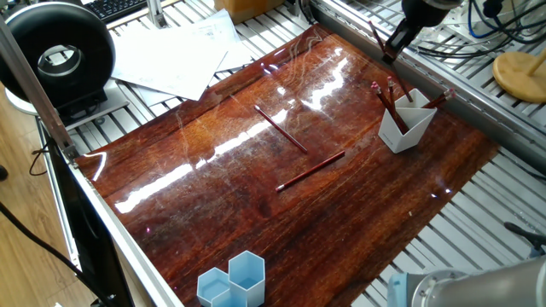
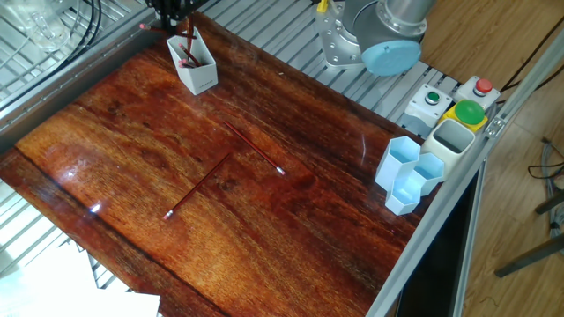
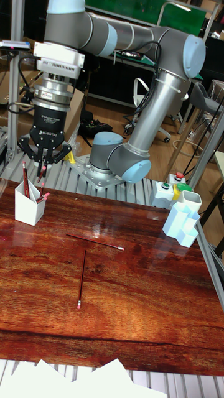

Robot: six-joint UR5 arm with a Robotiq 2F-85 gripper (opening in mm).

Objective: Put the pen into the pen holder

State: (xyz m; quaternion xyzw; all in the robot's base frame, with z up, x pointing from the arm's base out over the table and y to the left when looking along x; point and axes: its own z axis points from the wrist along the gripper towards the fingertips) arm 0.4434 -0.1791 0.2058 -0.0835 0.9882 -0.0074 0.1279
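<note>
A: So where's the gripper rn?

B: Up above the pen holder, far left corner of the table in the tall view. Fingers are closed w/ a red pen between them, so the gripper's holding. It isn't touching the cup.

A: And the pen holder itself?

B: White angular cup, upright on the wood, w/ several red pens leaning inside, tips poking above the rim. In the other fixed view the holder sits at the far edge, gripper just over it, mostly cut off by the frame top.

A: Any pens still out?

B: Two on the tabletop, approx mid-table. One pen lies roughly crosswise, the second pen runs near-to-far just below it. Close together but I can't tell if they touch. Both well apart from the holder.

A: Other stuff?

B: Light blue hex cups at the right edge, button box beside them. Papers off the table in one fixed view, plus a black round device near them.
</note>
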